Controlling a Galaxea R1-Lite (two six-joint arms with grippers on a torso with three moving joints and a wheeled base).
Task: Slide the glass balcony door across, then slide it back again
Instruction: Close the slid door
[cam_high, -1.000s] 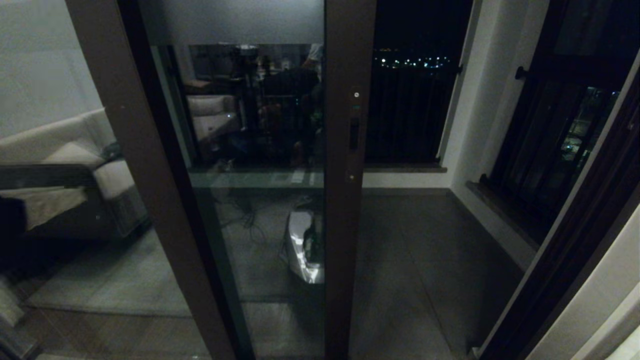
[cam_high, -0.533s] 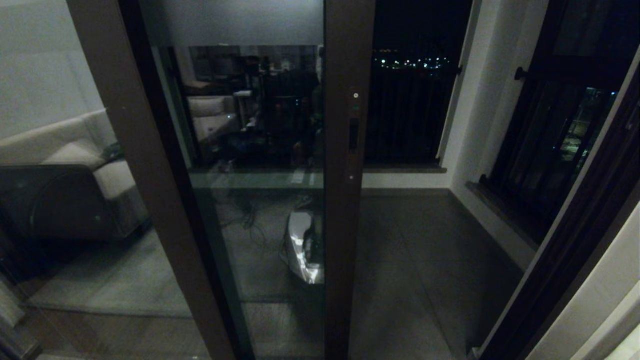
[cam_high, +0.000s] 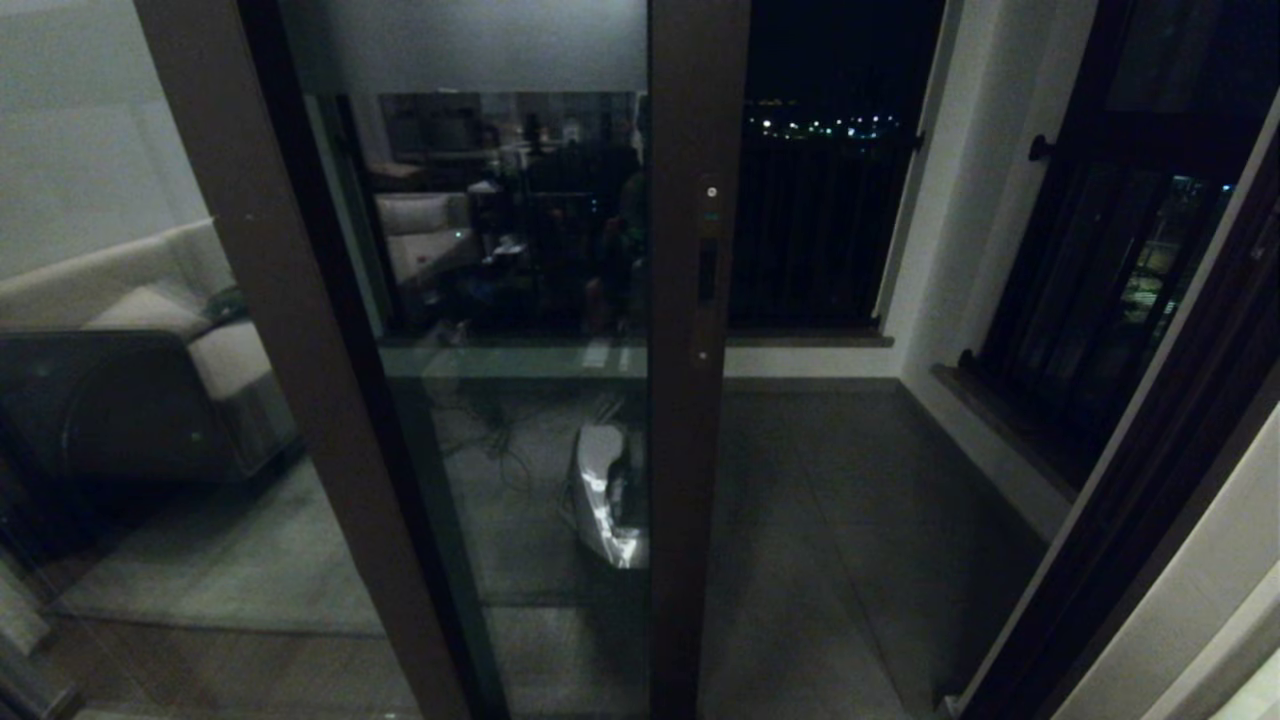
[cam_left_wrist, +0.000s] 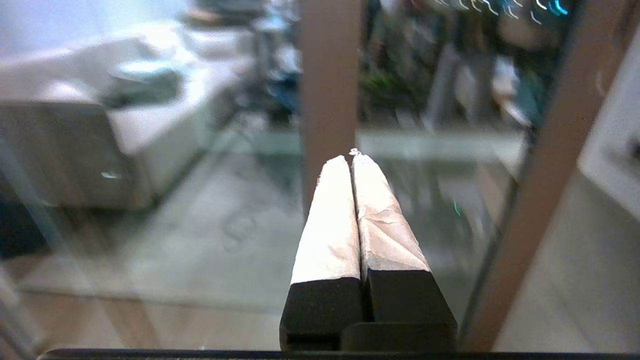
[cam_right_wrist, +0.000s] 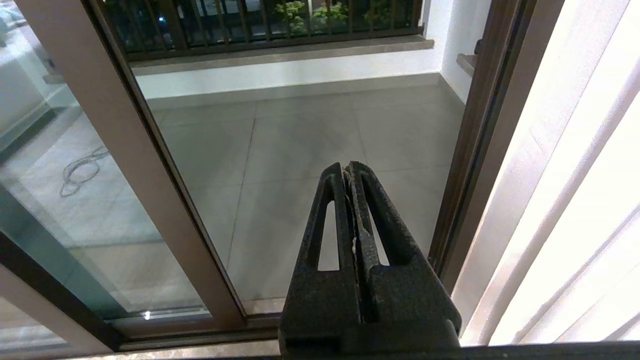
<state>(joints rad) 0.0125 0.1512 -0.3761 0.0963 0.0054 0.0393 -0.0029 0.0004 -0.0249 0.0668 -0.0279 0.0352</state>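
- Door: tall dark-brown-framed glass balcony door (cam_high: 520, 420) stands partway across the opening, gap on my right.
- Left gripper (cam_left_wrist: 352, 159) pressed closed, empty, facing the glass.
- I'd push against the stile's narrow recessed handle slot (cam_high: 707, 270), steadily.
- Right gripper (cam_right_wrist: 348, 170) closed, idle by the opening.

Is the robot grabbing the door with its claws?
No. Both claws are shut on nothing: the left claw points at the glass balcony door, and the right claw points at the open doorway.
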